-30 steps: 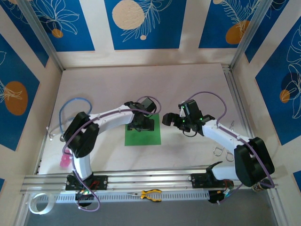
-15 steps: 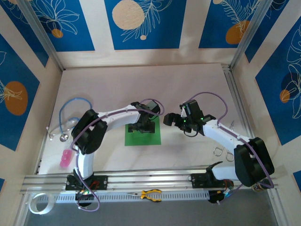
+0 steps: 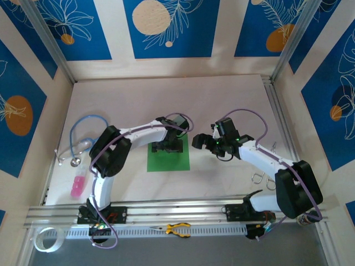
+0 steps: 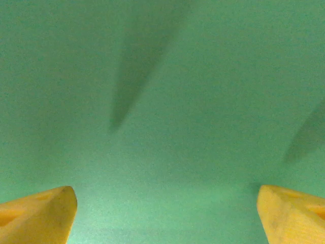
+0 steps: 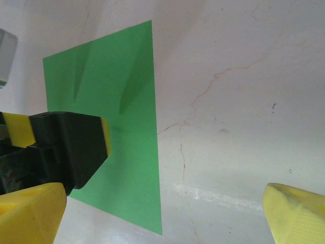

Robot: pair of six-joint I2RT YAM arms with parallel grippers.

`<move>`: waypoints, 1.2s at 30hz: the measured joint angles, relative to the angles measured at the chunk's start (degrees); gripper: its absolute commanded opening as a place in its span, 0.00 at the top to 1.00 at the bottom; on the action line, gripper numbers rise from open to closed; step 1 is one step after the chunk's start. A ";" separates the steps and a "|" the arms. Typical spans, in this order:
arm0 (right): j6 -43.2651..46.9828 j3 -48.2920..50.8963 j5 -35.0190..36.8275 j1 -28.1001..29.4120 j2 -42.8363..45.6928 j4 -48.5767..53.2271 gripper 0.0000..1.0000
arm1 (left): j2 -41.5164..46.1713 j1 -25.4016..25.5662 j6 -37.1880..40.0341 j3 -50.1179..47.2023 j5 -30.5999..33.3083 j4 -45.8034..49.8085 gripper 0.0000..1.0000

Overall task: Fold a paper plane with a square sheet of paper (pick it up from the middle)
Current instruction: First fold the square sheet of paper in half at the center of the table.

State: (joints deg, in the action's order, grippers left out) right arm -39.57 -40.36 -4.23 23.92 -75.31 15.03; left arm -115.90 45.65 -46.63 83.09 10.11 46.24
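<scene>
Green and flat, the square sheet of paper [image 3: 168,160] lies at mid-table, and the left wrist view has the left gripper [image 4: 165,218] close over it, yellow fingertips [image 4: 38,213] spread wide and holding nothing. The right wrist view adds the sheet's straight right edge, bare cracked table [image 5: 244,101] beyond it, and the right gripper [image 5: 162,218] wide open just beside the paper. From above there's free tabletop all round the sheet, with a pink object [image 3: 77,185] well off to the left.
</scene>
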 measured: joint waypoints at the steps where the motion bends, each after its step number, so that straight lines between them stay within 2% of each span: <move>1: 0.00 0.00 -0.22 0.00 -0.02 0.00 0.01 | -0.13 0.00 0.00 0.00 -0.02 -0.09 0.08; 36: 0.00 -0.02 -1.79 0.13 -1.86 0.96 0.01 | 0.39 0.00 -0.44 -3.04 -1.49 -4.70 0.11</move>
State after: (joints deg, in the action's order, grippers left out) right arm -39.57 -40.38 -6.02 24.05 -77.17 15.99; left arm -115.50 45.65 -47.07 80.05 8.62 41.54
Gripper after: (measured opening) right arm 0.991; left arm 0.895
